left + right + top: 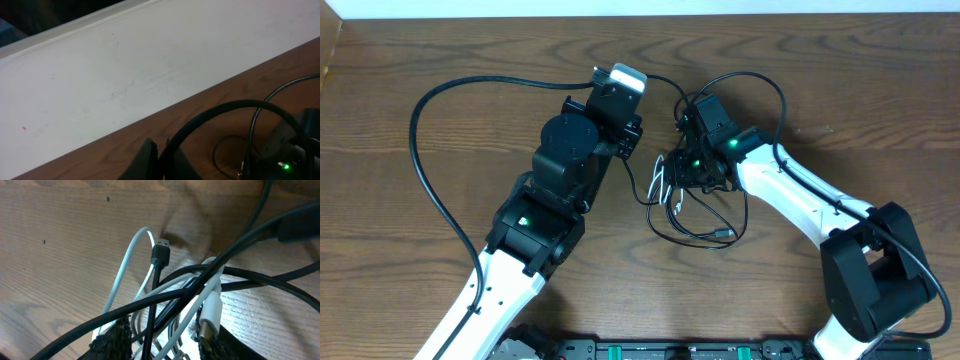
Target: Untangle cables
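Note:
The cables (705, 225) lie in a tangle on the wooden table (440, 60) at the centre, black loops with a short white cable (660, 185) among them. My right gripper (692, 178) sits down in the tangle. In the right wrist view its fingers (167, 340) straddle a bundle of black and white cords, with a white plug (212, 307) against the right finger and a black USB plug (160, 247) sticking up. My left gripper (638, 135) is left of the tangle. Its fingers (162, 157) pinch a black cable (235, 106) that arcs toward the right arm.
Thicker black arm wires loop over the table at the far left (420, 150) and above the right arm (770, 90). A white surface (125, 75) lies past the table's far edge. A black rail (670, 350) runs along the front edge.

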